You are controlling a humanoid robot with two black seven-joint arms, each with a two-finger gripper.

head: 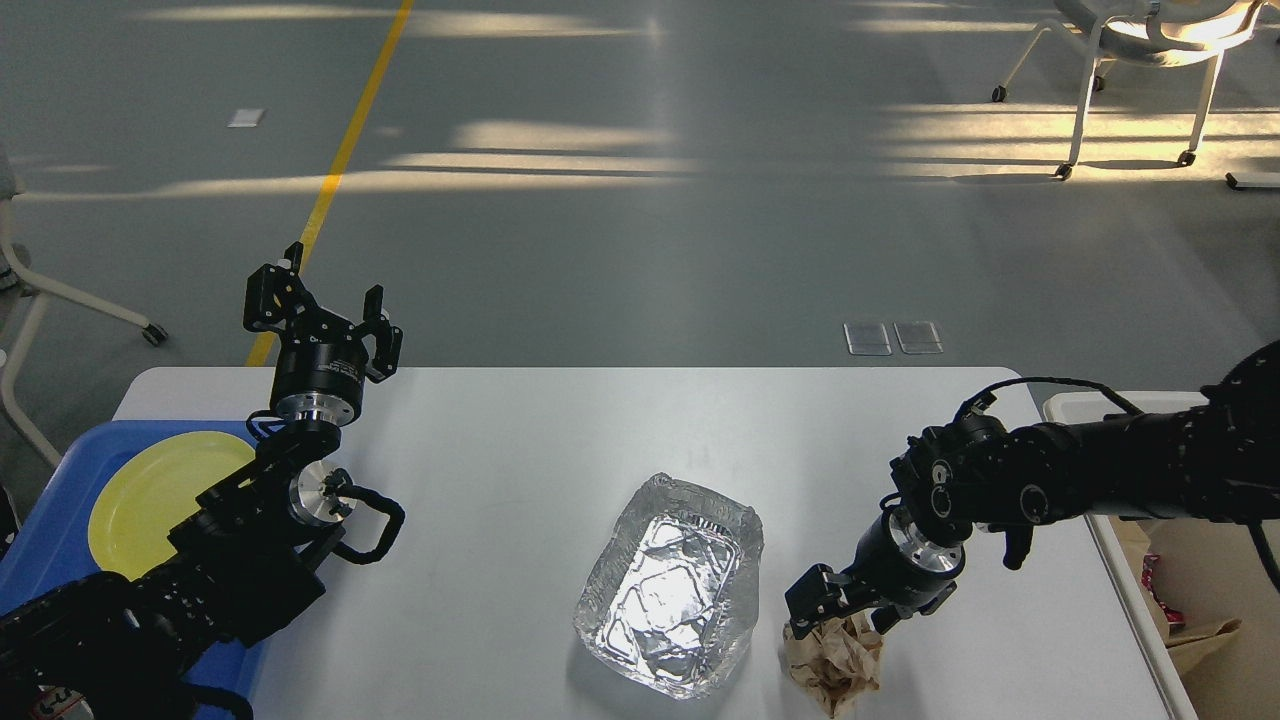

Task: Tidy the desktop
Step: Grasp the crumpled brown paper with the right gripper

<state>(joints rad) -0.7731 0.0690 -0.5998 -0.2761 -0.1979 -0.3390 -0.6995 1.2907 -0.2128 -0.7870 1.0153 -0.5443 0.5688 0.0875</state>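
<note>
Your table (520, 450): smooth white top, faint sheen, matt overall. Near front edge, foil tray (672, 585): thin crinkled aluminium, bright mirror glints, rim wrinkled. Beside it toward right edge, paper ball (835, 660): brown kraft paper, crumpled, rough, dull. At left edge, tray (45, 540): blue plastic, smooth, slight gloss; plate (150, 500) on it: yellow, smooth, satin. Off right edge, bin (1075, 410): white plastic, smooth. Your left hand (320, 315) and right hand (835, 605): matt black housings; brushed bare-metal wrist rings.
</note>
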